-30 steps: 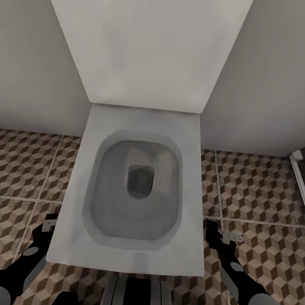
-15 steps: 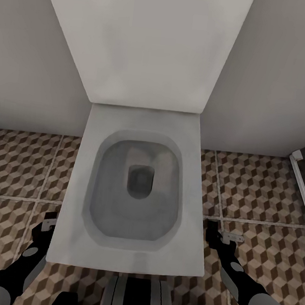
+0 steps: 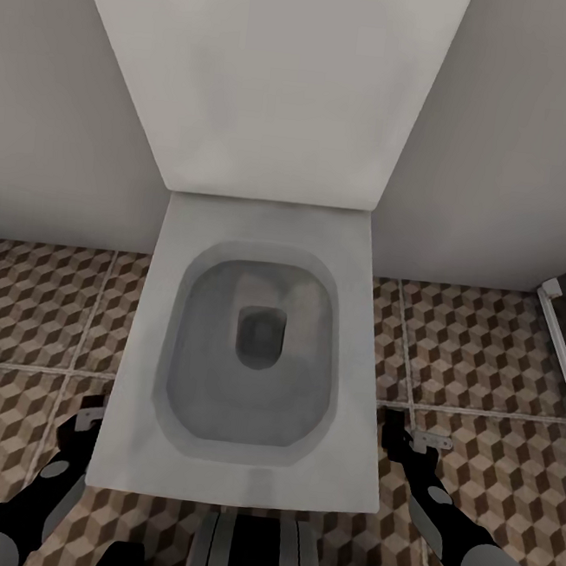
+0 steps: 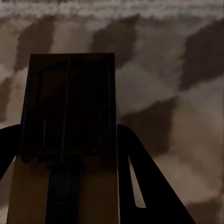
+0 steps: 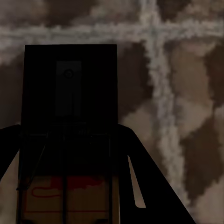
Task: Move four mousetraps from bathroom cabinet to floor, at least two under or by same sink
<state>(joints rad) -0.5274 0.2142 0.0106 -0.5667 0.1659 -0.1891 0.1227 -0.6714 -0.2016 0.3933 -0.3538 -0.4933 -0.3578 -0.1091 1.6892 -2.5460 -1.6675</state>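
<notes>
Left gripper [image 3: 88,417] clamped on mousetrap [image 4: 67,140], low at toilet's [image 3: 254,350] left edge. Right gripper [image 3: 410,438] clamped on second trap [image 5: 70,130], just right of bowl. Open floor [image 3: 476,356] both flanks; wall [image 3: 56,120] behind. Unchanged from earlier frames.

The toilet [image 3: 254,350] looks like smooth matt white ceramic, faintly mottled grey. The wall [image 3: 65,121] is plain and flat. The bathroom floor [image 3: 484,356], out at 3 o'clock from the bowl, is printed tile with pale, rough-looking grout. The left hand's mousetrap [image 4: 70,140] is brown wood under dark metal wire, like the right hand's mousetrap [image 5: 70,130].
</notes>
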